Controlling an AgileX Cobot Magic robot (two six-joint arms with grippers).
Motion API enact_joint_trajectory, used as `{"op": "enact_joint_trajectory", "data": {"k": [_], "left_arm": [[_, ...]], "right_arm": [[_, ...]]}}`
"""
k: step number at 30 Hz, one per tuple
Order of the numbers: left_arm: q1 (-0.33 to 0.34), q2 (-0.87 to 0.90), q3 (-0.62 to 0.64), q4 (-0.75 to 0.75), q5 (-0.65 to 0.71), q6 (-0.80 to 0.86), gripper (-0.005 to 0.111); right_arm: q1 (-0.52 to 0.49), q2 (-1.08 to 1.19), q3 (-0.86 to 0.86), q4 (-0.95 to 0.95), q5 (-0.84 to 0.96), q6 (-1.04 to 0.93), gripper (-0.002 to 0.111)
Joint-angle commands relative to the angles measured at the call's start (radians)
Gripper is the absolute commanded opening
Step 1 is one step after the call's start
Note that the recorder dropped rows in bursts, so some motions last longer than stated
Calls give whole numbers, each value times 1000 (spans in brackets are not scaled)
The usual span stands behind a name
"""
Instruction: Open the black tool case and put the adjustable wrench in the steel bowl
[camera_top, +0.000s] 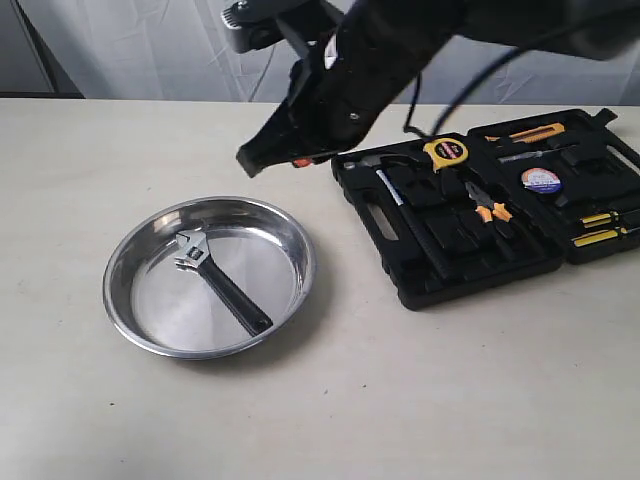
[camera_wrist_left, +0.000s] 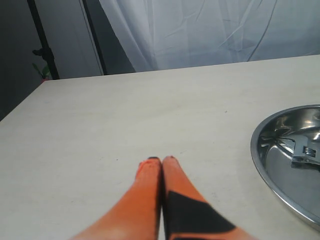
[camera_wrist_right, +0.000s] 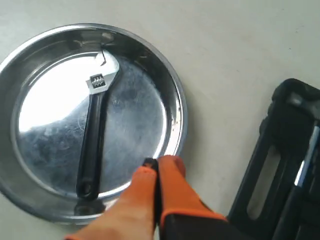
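The steel bowl (camera_top: 265, 250) sits left of centre on the pale table. Inside it lies the adjustable wrench (camera_top: 232, 296), silver head toward the far rim and black handle toward the near rim. To the right, the black tool case (camera_top: 480, 285) lies open with tools in its moulded slots. My right gripper (camera_top: 248, 160) hangs shut and empty above the table, between the bowl and the case. Its wrist view shows its tips (camera_wrist_right: 157, 165) over the bowl's rim (camera_wrist_right: 182, 120), with the wrench (camera_wrist_right: 92, 135) and the case's handle edge (camera_wrist_right: 285, 150) in sight. My left gripper (camera_wrist_left: 161, 160) is shut and empty, held above the table well short of the bowl (camera_wrist_left: 270, 150).
In the case lie a yellow tape measure (camera_top: 447, 151), orange-handled pliers (camera_top: 488, 208), a round tape roll (camera_top: 540, 180) and yellow-handled screwdrivers (camera_top: 600, 228). A white curtain hangs behind the table's far edge. The right arm reaches in from the upper right above the case.
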Motion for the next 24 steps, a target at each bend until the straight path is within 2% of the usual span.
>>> {"op": "enact_joint_trajectory", "data": {"k": [1, 4, 15, 17, 19, 22, 24], "left_arm": [[-3, -4, -2, 0, -9, -5, 0], [-3, -4, -2, 0, -9, -5, 0], [-3, -4, -2, 0, -9, -5, 0], [-3, -4, -2, 0, -9, -5, 0], [-3, -4, -2, 0, -9, -5, 0], [-3, -4, -2, 0, -9, -5, 0], [-3, -4, -2, 0, -9, -5, 0]], "right_arm": [[-3, -223, 167, 28, 10, 8, 0], [-3, -312, 170, 116, 244, 11, 0], [-3, -404, 170, 119, 319, 32, 0], [-3, -454, 183, 79, 253, 34, 0], [-3, -524, 237, 33, 104, 34, 0], [-9, -650, 362, -39, -99, 34, 0], [-51, -742, 469, -30, -196, 34, 0]]}}
